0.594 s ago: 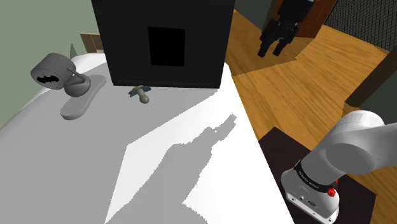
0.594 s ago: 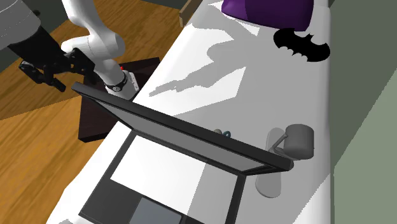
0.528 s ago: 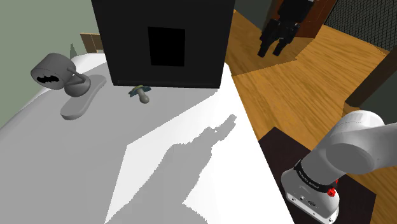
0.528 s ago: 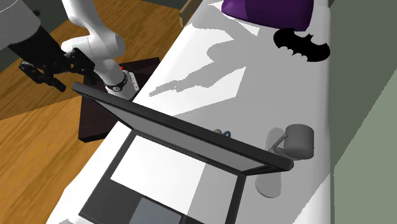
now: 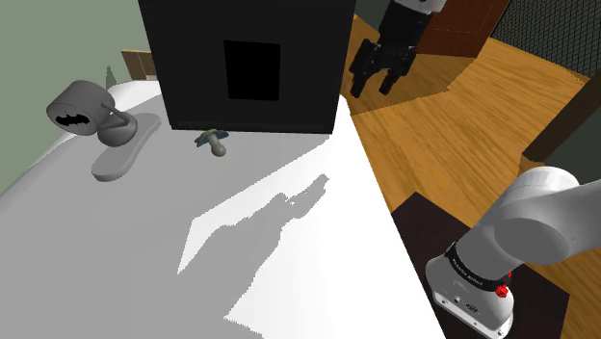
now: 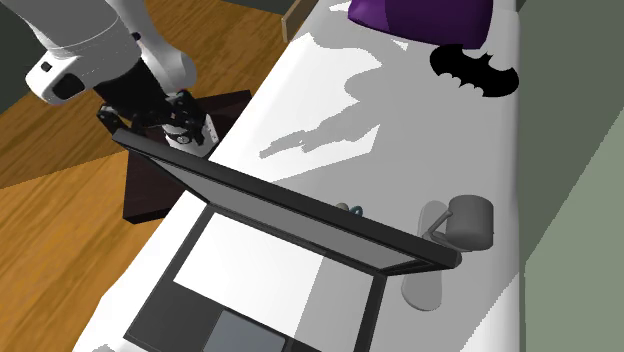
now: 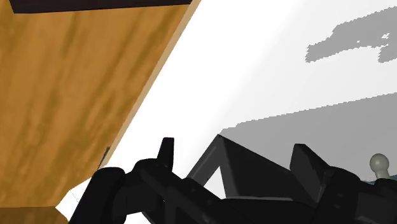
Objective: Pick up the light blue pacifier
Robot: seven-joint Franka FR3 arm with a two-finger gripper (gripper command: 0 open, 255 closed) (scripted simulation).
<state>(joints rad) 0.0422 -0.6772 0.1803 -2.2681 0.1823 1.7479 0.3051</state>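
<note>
1. While the gripper (image 5: 374, 85) hangs raised with its two black fingers spread and nothing between them, it sits just beside the upright side edge of the laptop lid (image 5: 246, 63), seen against the wooden floor (image 5: 453, 125).
2. The pacifier (image 5: 212, 142), greyish with a dark teal shield, lies on the white table (image 5: 318, 279). It is well apart from the gripper, lower and toward the shoulder view's left of it, at the foot of the lid's back.
3. The table's long edge runs below the gripper toward the stand (image 5: 477, 284).
4. Open white tabletop, crossed by the arm's shadow, stretches from under the gripper to the pacifier.
5. Beyond the pacifier, farther from the gripper, a grey bat-marked gadget (image 5: 82, 108) stands apart from it.
6. In the second exterior view the gripper (image 6: 143, 112) is near the lid's corner, and the pacifier (image 6: 350, 210) peeks over the lid's top edge.
</note>
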